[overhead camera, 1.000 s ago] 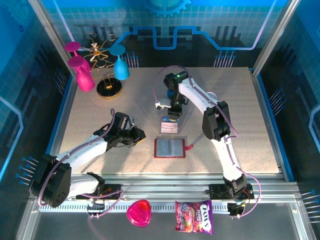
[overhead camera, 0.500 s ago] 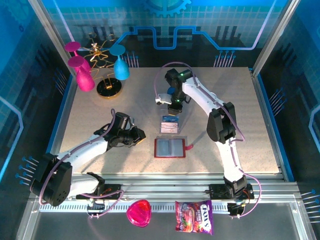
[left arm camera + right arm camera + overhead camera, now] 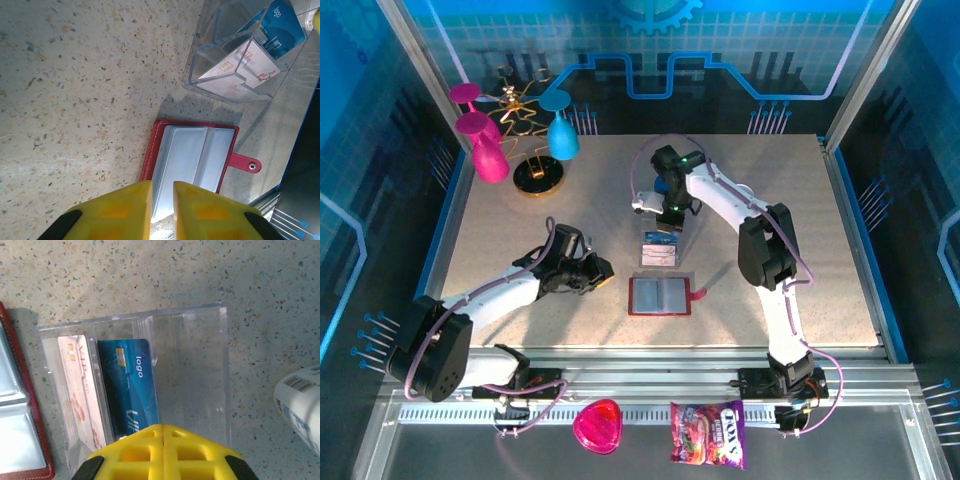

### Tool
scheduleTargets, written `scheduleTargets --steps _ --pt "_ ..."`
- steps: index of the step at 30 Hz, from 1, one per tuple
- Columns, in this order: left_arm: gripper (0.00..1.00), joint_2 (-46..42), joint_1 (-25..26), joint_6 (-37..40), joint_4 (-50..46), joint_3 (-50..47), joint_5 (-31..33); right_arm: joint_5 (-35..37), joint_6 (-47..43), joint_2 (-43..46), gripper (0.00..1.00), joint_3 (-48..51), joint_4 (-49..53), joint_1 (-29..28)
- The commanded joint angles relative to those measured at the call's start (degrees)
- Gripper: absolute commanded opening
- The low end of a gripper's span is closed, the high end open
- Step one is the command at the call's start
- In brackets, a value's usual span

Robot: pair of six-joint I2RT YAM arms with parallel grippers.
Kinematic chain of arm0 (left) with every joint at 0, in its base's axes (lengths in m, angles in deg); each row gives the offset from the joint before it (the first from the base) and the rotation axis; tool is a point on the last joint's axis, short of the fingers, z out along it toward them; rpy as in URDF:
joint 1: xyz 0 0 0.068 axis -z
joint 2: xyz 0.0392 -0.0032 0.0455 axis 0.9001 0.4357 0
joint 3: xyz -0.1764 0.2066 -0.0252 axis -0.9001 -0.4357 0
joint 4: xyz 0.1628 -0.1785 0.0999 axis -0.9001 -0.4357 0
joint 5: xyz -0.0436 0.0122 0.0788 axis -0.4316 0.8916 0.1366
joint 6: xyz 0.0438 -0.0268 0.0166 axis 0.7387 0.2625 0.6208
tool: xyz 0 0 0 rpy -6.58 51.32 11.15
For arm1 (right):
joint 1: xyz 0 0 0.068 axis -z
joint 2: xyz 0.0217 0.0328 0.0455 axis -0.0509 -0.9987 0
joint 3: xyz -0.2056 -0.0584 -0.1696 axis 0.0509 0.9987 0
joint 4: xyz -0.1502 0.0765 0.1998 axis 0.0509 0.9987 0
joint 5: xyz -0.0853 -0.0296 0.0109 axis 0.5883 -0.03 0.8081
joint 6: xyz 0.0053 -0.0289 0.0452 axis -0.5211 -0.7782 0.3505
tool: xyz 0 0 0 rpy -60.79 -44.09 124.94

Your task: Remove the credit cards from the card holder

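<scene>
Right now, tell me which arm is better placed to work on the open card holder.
Left. Its tool sits at the edge of the card holder, jaws slightly parted. The right tool is shut above the clear tray with the blue card and pale card, farther off.

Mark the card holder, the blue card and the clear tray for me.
card holder (image 3: 187,160): left wrist view, pale inner pocket.
blue card (image 3: 127,390): right wrist view, middle of its face.
clear tray (image 3: 197,375): right wrist view, bare compartment.
</scene>
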Motion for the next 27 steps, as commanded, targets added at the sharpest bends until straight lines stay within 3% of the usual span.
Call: scheduleTargets --steps 1,15,27 --pt "0.18 1.08 -0.37 -0.73 1.25 0.08 -1.99 0.59 1.05 0.95 0.0 1.71 -2.48 -0.78" --pt "0.18 1.99 -0.39 -0.72 1.97 0.19 -2.83 -0.69 0.83 1.2 0.0 3.13 -1.05 -1.24" --pt "0.18 5.26 1.3 -0.44 3.33 1.07 -4.36 1.08 7.97 10.58 0.0 8.64 -7.5 -1.49"
